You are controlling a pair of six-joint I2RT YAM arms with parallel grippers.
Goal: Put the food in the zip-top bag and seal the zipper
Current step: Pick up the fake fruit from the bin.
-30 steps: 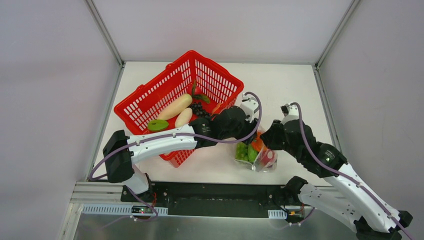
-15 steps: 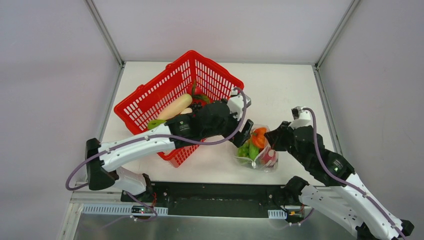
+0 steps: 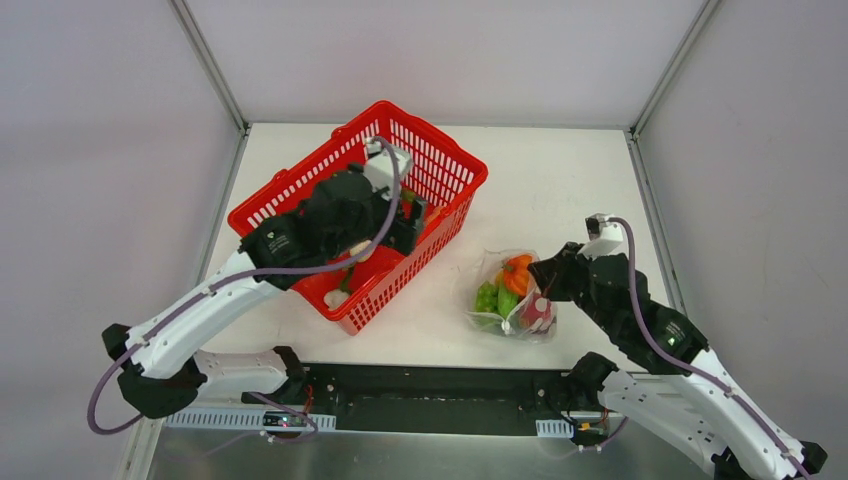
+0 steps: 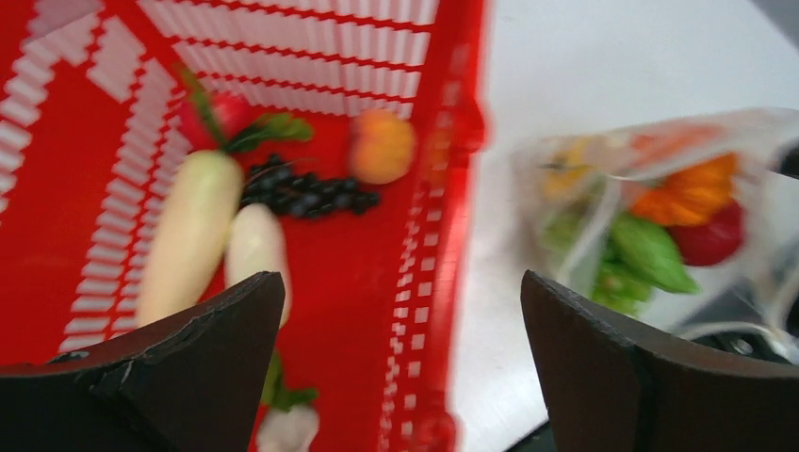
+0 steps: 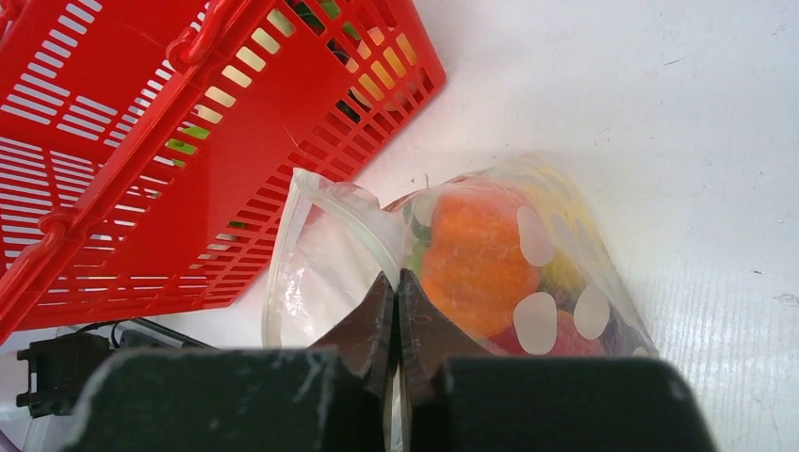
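Observation:
The clear dotted zip-top bag [image 3: 512, 296] lies right of the basket, holding orange, green and red toy food [image 5: 476, 259]. My right gripper [image 5: 397, 287] is shut on the bag's rim at the zipper strip [image 5: 341, 205] and holds the mouth open toward the basket. My left gripper [image 3: 400, 225] is open and empty above the basket's right side; its fingers [image 4: 203, 353] frame the basket wall. In the basket lie an orange fruit [image 4: 382, 147], a dark grape bunch [image 4: 306, 191] and a red radish-like piece with leaves [image 4: 226, 118]. The bag also shows in the left wrist view [image 4: 660, 226].
The red slotted basket [image 3: 450, 165] sits tilted at centre-left of the white table. Two long white radishes [image 4: 188, 235] lie inside it. Grey walls close the table on three sides. A black rail runs along the near edge [image 3: 420, 390].
My left arm has swung left from the bag's mouth to above the basket, gripper open. The bag now shows its food uncovered. My right gripper has kept its hold on the bag.

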